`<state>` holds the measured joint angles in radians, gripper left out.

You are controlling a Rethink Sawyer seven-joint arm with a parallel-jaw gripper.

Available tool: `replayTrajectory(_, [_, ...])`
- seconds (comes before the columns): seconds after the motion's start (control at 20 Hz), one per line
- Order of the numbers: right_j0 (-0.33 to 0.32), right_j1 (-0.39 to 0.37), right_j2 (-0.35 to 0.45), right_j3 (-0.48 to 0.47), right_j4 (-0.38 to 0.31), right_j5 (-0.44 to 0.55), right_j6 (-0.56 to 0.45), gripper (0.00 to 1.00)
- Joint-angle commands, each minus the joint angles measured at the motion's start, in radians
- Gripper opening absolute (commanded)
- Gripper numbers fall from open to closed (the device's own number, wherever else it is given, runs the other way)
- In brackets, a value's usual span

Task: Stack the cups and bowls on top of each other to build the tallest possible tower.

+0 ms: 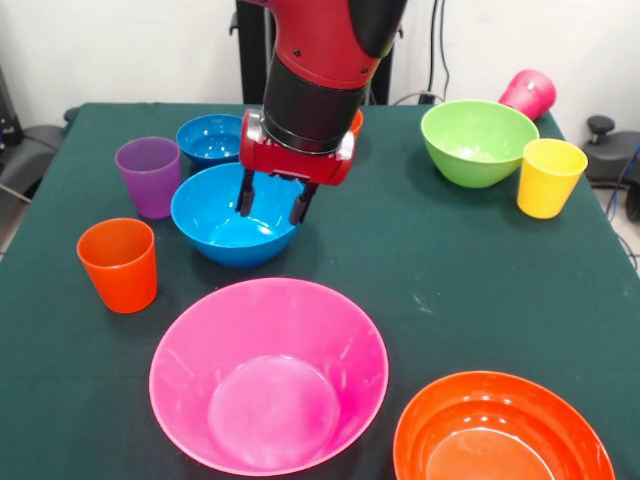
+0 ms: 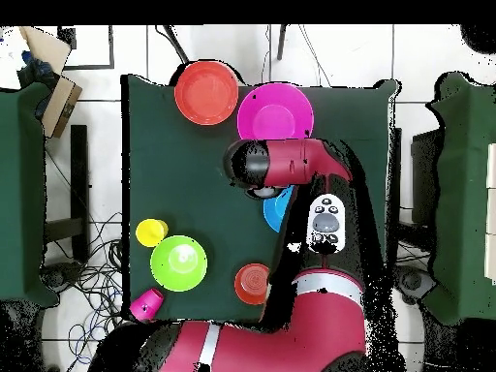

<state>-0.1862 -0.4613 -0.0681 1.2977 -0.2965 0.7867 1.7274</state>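
Jaws spread open and empty, the gripper (image 1: pixel 271 202) hangs straight above the medium blue bowl (image 1: pixel 232 222) at left-centre of the front view, fingertips in front of its far rim, purple cup (image 1: pixel 149 176) and small blue bowl (image 1: pixel 209 139) just beyond on the bench (image 1: pixel 420 270).

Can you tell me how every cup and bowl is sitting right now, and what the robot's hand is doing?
gripper: open, over medium blue bowl
magenta cup: tipped over
purple cup, orange cup, yellow cup: upright
pink bowl, green bowl, large orange bowl, small blue bowl: upright, empty
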Motion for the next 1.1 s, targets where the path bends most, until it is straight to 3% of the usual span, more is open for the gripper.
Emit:
replayTrajectory(0.05, [0.026, 0.032, 0.05, 0.074, -0.069, -0.059, 0.006, 1.0])
replayTrajectory(1.1, [0.042, 0.074, 0.031, 0.053, -0.067, -0.089, 0.05, 1.0])
